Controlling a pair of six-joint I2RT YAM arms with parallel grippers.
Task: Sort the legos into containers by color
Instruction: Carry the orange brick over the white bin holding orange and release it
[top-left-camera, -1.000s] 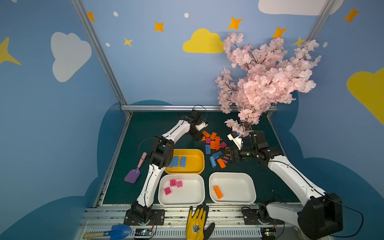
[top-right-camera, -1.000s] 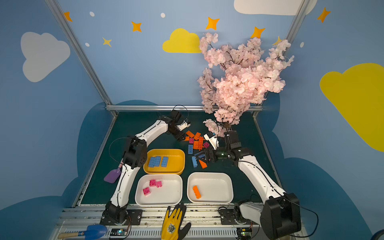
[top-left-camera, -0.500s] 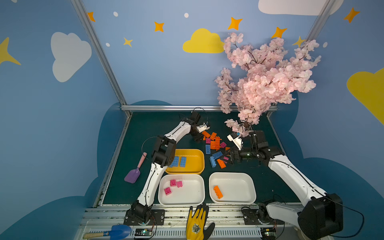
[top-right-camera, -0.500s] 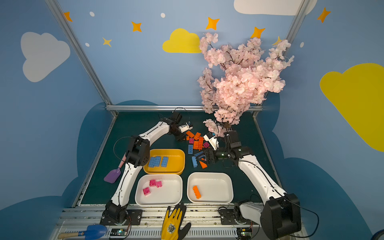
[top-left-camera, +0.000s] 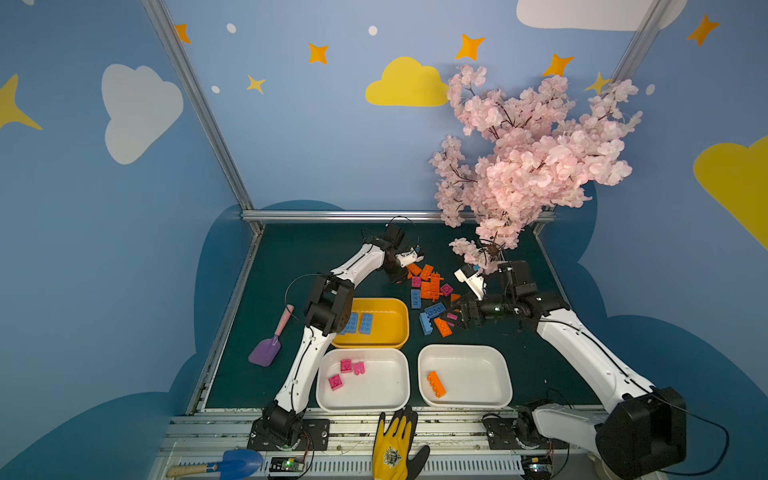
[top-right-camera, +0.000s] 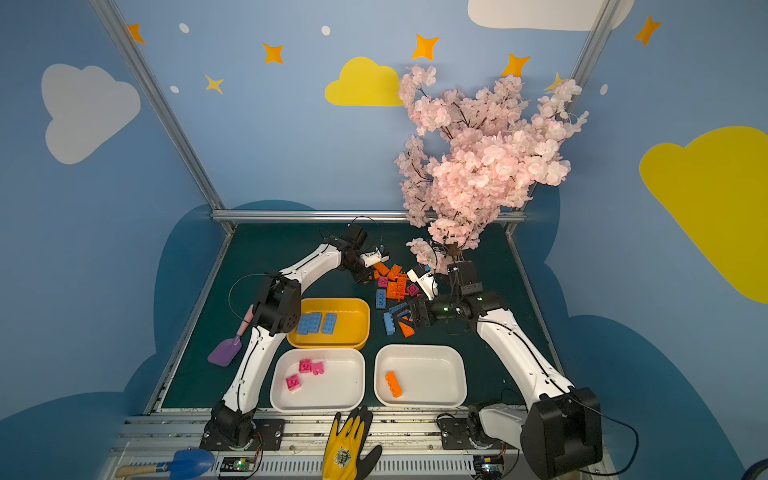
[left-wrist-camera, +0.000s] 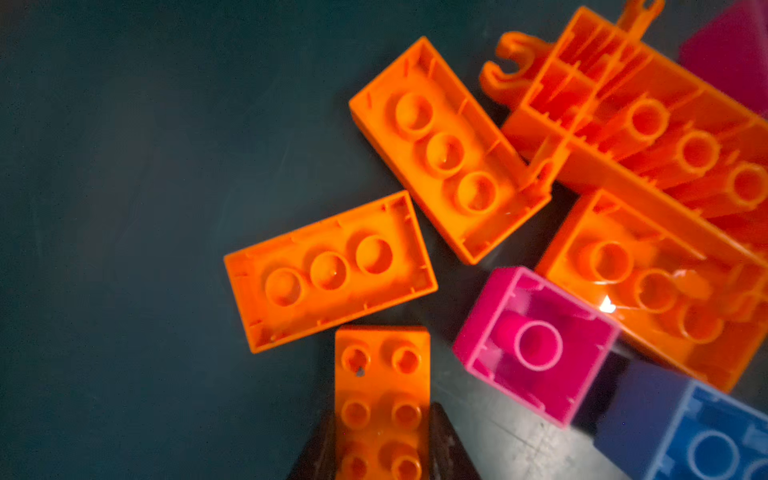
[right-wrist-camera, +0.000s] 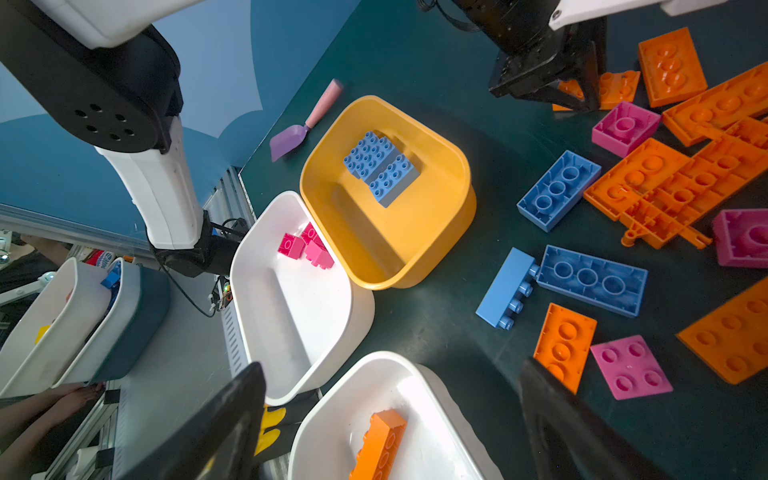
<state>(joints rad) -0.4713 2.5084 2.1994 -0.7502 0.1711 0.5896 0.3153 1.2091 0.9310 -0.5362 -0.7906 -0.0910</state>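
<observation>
Legos (top-left-camera: 430, 291) lie mostly unsorted in a loose heap at the middle of the dark green desk (top-left-camera: 311, 257), orange, blue and pink mixed together. The left gripper (left-wrist-camera: 382, 449), whose jaws stood apart a second ago as it reached the heap's far edge, has now clamped them on an orange brick (left-wrist-camera: 382, 386), studs up, seen between its dark fingers (left-wrist-camera: 446, 449) in the left wrist view. Whether the brick has left the desk cannot be told. The right gripper (top-left-camera: 461, 313) hangs low over the heap's near side, jaws wide apart and empty, as it did a second ago.

Only a few pieces are sorted. The yellow tray (top-left-camera: 397, 332) holds blue bricks (top-left-camera: 359, 323). The white tray (top-left-camera: 395, 386) just in front of it holds three pink bricks (top-left-camera: 347, 370). The other white tray (top-left-camera: 478, 374) beside that holds a single orange one (top-left-camera: 436, 383).

With the grip made, the pick is under way but not yet shown complete. The likely next leg is a lift and a carry to the orange-holding tray, which sits on the right arm's side, so the two arms may crowd each other.
</observation>
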